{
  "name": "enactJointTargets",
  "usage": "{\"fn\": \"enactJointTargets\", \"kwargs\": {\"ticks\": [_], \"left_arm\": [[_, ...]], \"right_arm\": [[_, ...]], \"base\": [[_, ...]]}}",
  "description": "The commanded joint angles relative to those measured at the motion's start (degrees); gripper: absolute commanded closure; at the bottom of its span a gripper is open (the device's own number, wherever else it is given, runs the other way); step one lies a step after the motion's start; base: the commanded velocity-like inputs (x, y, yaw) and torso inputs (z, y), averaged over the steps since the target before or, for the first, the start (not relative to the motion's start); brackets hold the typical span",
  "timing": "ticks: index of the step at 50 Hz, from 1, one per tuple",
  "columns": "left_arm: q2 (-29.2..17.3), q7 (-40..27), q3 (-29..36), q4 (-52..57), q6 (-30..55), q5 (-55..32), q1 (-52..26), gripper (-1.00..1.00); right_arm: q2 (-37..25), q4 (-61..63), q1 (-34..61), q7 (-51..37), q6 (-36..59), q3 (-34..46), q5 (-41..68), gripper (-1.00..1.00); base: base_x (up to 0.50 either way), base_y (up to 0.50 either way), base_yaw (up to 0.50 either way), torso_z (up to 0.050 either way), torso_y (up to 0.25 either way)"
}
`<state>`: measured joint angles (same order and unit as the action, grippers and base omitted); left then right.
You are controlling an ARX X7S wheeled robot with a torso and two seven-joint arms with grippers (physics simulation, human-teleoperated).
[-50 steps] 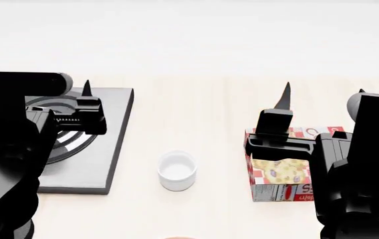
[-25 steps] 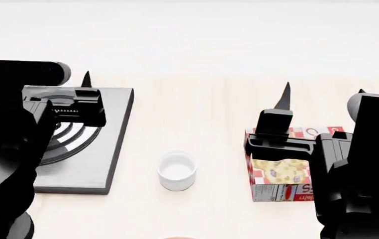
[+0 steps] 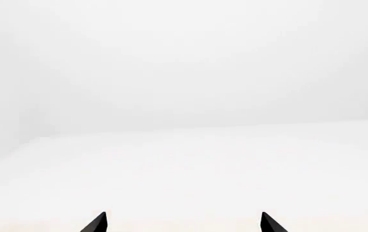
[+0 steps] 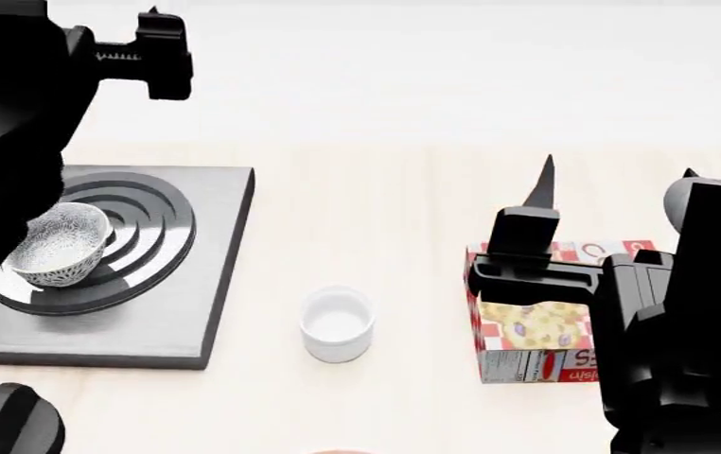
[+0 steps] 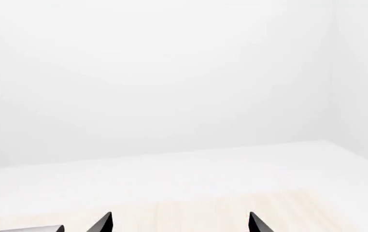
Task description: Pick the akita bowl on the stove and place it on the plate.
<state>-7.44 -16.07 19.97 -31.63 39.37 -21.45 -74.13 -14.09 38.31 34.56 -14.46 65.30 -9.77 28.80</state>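
Left arm up and clear vs. half a sec ago, when it hung low over the stove (image 4: 146,284) and hid the burner. Bowl (image 4: 61,246) now in plain sight, sitting upright on the burner rings, untouched. Left claw (image 3: 182,223) spread wide, empty, pointing out over the table's far edge, well apart from the bowl. Right claw (image 5: 178,222) spread too, empty, parked above the food box (image 4: 531,336), same as before. Small white cup (image 4: 338,324) between stove and box, no change. Plate barely in shot, if at all: just a sliver at the near edge. Looks like approach reset; pick not started, descent onto the bowl rim probably next.
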Motion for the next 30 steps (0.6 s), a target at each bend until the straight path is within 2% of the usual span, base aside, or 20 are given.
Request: {"fn": "enactJointTargets", "kwargs": {"ticks": [1,9,13,30], "left_arm": [[4.9,-1.9,-0.9,-24.5,-5.8,2.0,-12.0,-1.00],[7.0,-2.3,-0.1,-39.8,-12.9,3.0,-15.7,-1.00],[7.2,-1.0,0.6,-41.8,-13.7,1.9,-16.2,-1.00],[4.4,2.9,2.1,-31.4,-11.9,-0.3,-11.9,-1.00]], "right_arm": [[-0.2,0.0,0.1,-0.3,0.1,0.1,0.4,-1.00],[-0.3,-0.3,-0.1,-0.3,-0.4,0.3,0.6,-1.00],[-0.4,-0.4,-0.2,-0.3,-0.7,0.4,0.6,-1.00],[-0.8,-0.7,-0.3,-0.6,-1.1,0.6,1.0,-1.00]], "base": [[0.00,0.00,0.00,0.000,0.000],[0.00,0.00,0.00,0.000,0.000],[0.00,0.00,0.00,0.000,0.000],[0.00,0.00,0.00,0.000,0.000]]}}
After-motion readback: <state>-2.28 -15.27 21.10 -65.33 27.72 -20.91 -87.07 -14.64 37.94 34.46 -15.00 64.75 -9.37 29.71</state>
